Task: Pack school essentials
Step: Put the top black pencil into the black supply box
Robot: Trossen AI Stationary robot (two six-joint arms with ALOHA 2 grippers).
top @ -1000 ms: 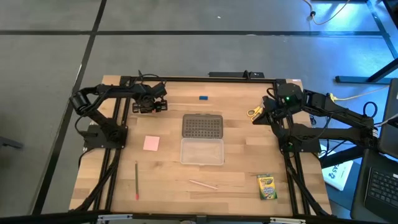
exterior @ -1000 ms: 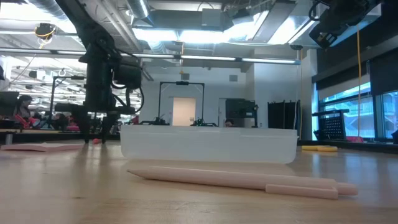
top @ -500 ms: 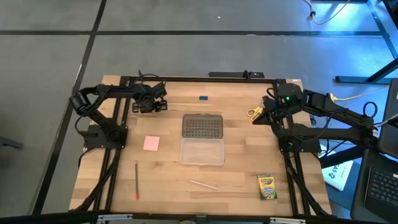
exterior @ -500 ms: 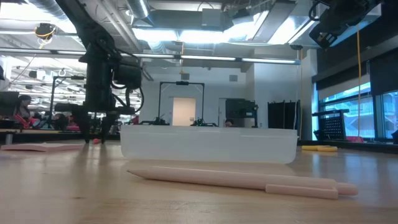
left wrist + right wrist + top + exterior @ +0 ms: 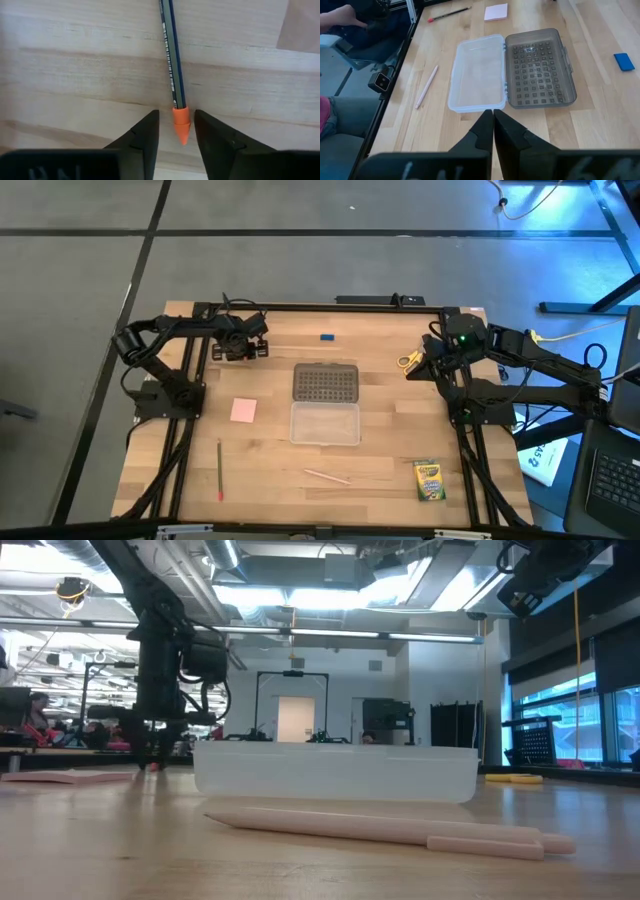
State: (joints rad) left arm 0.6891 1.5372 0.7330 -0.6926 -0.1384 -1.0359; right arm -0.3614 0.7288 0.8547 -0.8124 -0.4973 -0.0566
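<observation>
A blue-green pencil (image 5: 171, 60) with an orange cap end (image 5: 181, 125) lies flat on the table at the far left. My left gripper (image 5: 176, 131) points straight down over it and is open. One finger stands on each side of the cap, with a little room left between. From above, the gripper (image 5: 240, 350) hides the pencil. My right gripper (image 5: 493, 125) hangs shut and holds nothing, raised at the far right (image 5: 428, 362) next to the yellow-handled scissors (image 5: 407, 363) lying on the wood. The clear case (image 5: 325, 423) lies open in the middle, its grey dotted lid (image 5: 325, 382) folded back.
A blue block (image 5: 327, 337) lies at the far edge and a pink pad (image 5: 243, 410) left of the case. Toward the near edge are a green pencil (image 5: 219, 470) at the left, a pink pencil (image 5: 327, 476) in the middle and a crayon box (image 5: 429, 480) at the right.
My left gripper has stayed over the pencil's orange end, and its fingers have drawn closer together around it. The pencil has not moved.
</observation>
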